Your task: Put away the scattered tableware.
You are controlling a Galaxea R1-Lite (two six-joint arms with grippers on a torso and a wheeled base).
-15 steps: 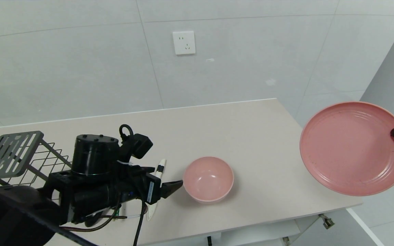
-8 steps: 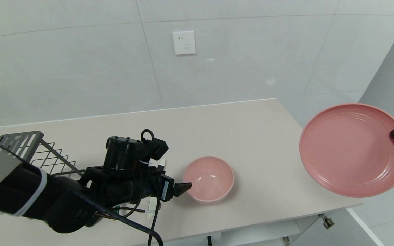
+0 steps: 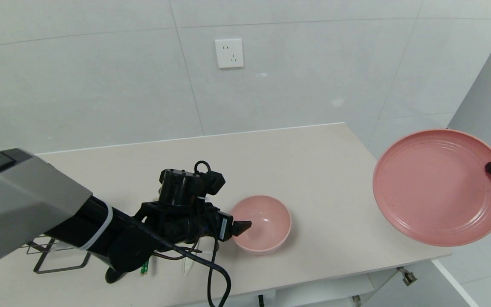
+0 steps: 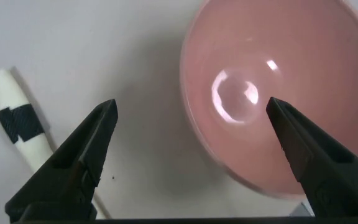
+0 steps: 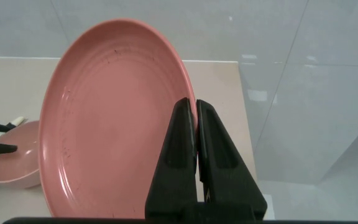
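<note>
Counter [image 3: 322, 170]: bowl [image 3: 267, 230]; L wrist view adds banded utensil [image 4: 20, 121]; R tool [image 5: 191, 106] grips plate [image 5: 110, 124].

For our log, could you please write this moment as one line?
left gripper: open, astride bowl rim | right gripper: shut on plate | plate: beyond table edge

The bowl [image 3: 260, 224] sits on the bench [image 3: 322, 170] near its front edge. The left tool [image 4: 191, 104] straddles the bowl's left rim, one finger over the bowl, one over the bench. A utensil [image 4: 20, 127] lies just left of the bowl, a wire rack [image 3: 53, 260] farther left. Off the bench's right end, the right tool [image 5: 195, 106] clamps the tilted plate [image 3: 437, 187] by its rim.
</note>
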